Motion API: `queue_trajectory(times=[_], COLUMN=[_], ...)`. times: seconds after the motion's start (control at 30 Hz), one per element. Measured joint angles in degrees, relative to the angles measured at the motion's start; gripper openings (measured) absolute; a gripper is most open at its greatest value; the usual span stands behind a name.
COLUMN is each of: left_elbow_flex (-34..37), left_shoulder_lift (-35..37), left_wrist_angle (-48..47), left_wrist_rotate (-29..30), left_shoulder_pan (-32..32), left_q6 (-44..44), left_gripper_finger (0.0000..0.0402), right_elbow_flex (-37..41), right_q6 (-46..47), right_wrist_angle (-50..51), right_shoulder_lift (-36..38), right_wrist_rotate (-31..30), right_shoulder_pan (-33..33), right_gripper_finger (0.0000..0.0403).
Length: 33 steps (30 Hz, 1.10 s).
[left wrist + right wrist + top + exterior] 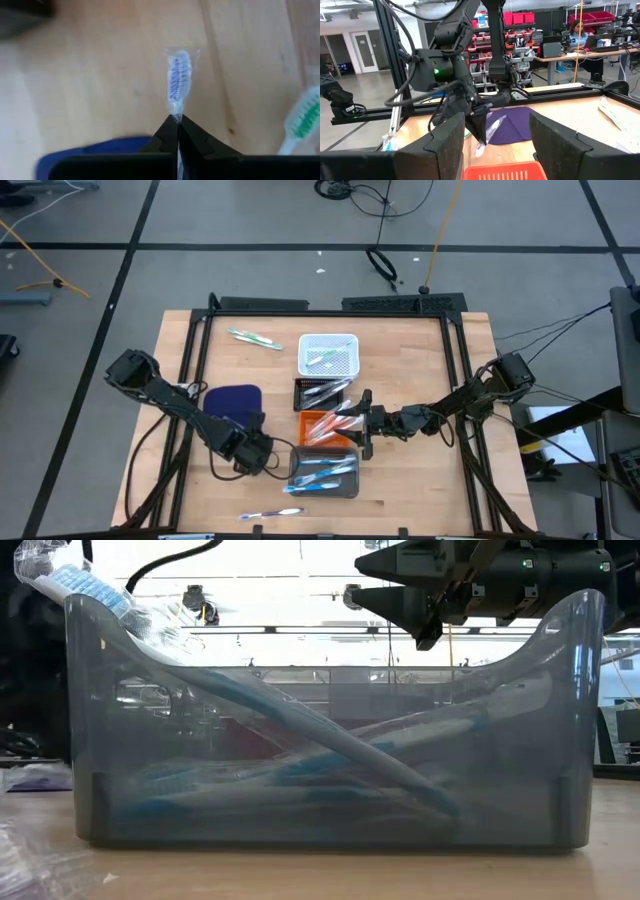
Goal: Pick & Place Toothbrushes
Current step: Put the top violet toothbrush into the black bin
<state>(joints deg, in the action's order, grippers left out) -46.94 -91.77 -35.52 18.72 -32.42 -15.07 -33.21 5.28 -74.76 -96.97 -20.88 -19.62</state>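
Observation:
My left gripper (262, 457) is beside the left end of the grey tray (354, 488) and is shut on a clear-wrapped toothbrush with blue bristles (177, 80). Several blue toothbrushes (322, 470) lie in that tray. One of them (300, 725) leans over the tray's left rim. My right gripper (358, 423) hovers open over the orange tray (318, 420), which holds wrapped toothbrushes. It points level toward the table's left and has nothing between its fingers. Loose toothbrushes lie at the far left (255, 338) and by the near edge (270, 513). My left gripper pinches the wrapped toothbrush's neck (176, 114), just below the bristle head, between its two fingertips. The fingers come steeply from above and lie along the brush. The head sticks out past the tips over bare wood. The fingers hide the handle, so I cannot tell what it rests on.
A white tray (345, 340) and a black tray (300, 387) stand in a row beyond the orange one. A dark blue mat (232, 400) lies left of them. A green-bristled toothbrush (302, 120) lies near my left gripper. A black frame (330, 305) borders the table.

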Motion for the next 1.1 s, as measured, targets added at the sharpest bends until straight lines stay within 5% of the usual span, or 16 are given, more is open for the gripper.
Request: queue_trajectory(times=[0.47,0.73,1.1], left_elbow_flex=[-19.29,-26.71,-27.16], left_shoulder_lift=[0.02,0.09,0.09], left_wrist_angle=[-15.97,-9.17,4.99], left_wrist_rotate=[17.73,22.94,23.35], left_shoulder_pan=[0.0,0.57,3.27], left_q6=[-2.99,1.16,8.7], left_gripper_finger=[0.0003,0.0001,0.0002], right_elbow_flex=[0.0,-3.33,-12.75], right_q6=[1.42,-0.21,-4.55], right_wrist_angle=[-0.02,1.98,13.35], right_shoulder_lift=[0.0,-0.02,-0.02], right_wrist_rotate=[0.02,0.02,-0.07], right_shoulder_pan=[0.0,0.0,0.5], right_gripper_finger=[0.0212,0.0212,0.0212])
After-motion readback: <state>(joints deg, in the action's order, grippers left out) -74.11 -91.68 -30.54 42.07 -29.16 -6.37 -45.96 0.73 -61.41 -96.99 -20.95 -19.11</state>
